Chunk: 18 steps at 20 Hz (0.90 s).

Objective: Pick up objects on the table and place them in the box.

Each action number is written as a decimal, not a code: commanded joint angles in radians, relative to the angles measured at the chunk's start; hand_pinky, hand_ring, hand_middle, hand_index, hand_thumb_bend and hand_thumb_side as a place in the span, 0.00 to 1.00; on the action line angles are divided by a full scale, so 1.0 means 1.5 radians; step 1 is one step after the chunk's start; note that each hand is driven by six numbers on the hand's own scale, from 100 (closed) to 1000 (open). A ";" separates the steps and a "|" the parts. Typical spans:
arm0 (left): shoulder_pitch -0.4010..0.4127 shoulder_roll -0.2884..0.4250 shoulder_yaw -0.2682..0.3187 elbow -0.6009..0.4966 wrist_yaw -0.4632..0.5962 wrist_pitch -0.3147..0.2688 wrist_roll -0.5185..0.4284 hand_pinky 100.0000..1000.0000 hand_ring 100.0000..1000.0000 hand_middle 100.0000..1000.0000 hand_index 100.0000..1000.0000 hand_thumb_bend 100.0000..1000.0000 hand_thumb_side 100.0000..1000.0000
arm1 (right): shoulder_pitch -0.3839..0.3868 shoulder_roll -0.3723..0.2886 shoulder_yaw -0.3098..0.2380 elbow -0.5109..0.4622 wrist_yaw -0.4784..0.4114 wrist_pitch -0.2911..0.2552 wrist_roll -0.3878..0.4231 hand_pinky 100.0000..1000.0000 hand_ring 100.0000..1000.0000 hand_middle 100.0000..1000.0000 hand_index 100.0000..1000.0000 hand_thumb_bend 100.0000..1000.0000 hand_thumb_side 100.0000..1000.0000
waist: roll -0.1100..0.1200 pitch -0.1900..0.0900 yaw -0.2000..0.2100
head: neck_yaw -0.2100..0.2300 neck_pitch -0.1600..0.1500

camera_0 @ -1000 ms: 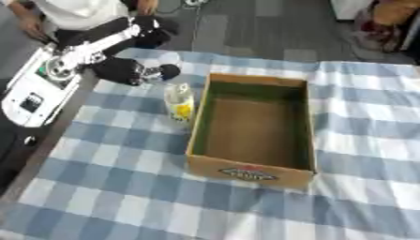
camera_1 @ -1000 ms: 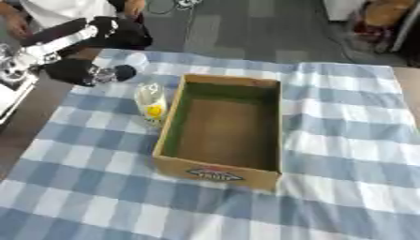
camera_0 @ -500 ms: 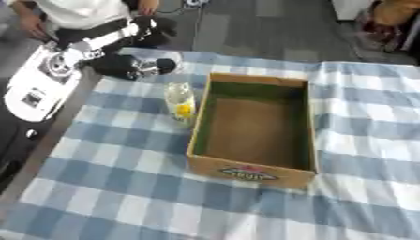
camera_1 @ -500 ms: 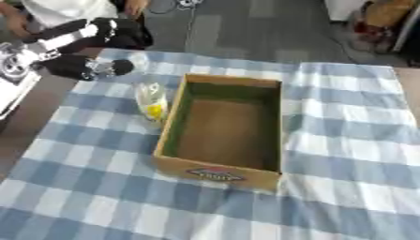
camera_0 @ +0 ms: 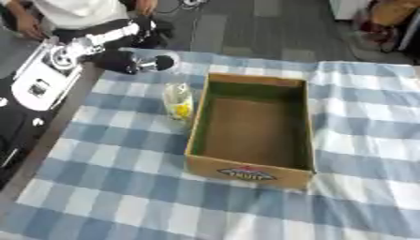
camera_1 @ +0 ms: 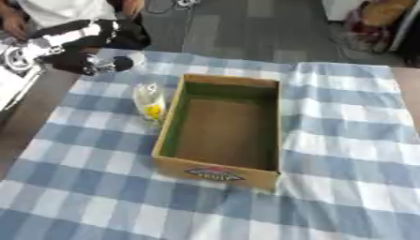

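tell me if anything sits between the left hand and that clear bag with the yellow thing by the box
Nothing visible does. The left hand is at the far left of the table, and only bare checked cloth separates it from the clear bag, which lies against the outside of the box's left wall.

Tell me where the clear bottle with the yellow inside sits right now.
The clear bottle stands on the checked cloth, just outside the cardboard box's left wall, nearer its far end, with the left hand beyond it.

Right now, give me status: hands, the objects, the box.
Left hand at table's far left corner, grip unclear. Right hand not in view. Clear bag with something yellow on the checked cloth, against the cardboard box's left wall. Box empty, nothing blocking.
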<state>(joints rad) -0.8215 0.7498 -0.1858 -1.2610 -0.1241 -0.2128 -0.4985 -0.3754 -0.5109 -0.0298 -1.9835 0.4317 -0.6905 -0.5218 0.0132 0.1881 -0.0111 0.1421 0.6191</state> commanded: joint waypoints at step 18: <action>-0.046 -0.007 0.002 0.083 -0.033 -0.018 -0.047 0.85 0.81 0.86 0.98 0.89 0.64 | -0.014 -0.007 -0.001 -0.011 -0.011 -0.036 -0.023 0.06 0.22 0.16 0.30 0.00 0.90 | -0.001 -0.007 -0.012 | 0.016 -0.010</action>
<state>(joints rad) -0.8652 0.7236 -0.1957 -1.1326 -0.1692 -0.2378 -0.5665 -0.3836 -0.5097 -0.0295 -1.9835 0.4182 -0.6981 -0.5142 0.0121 0.1900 -0.0280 0.1522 0.6179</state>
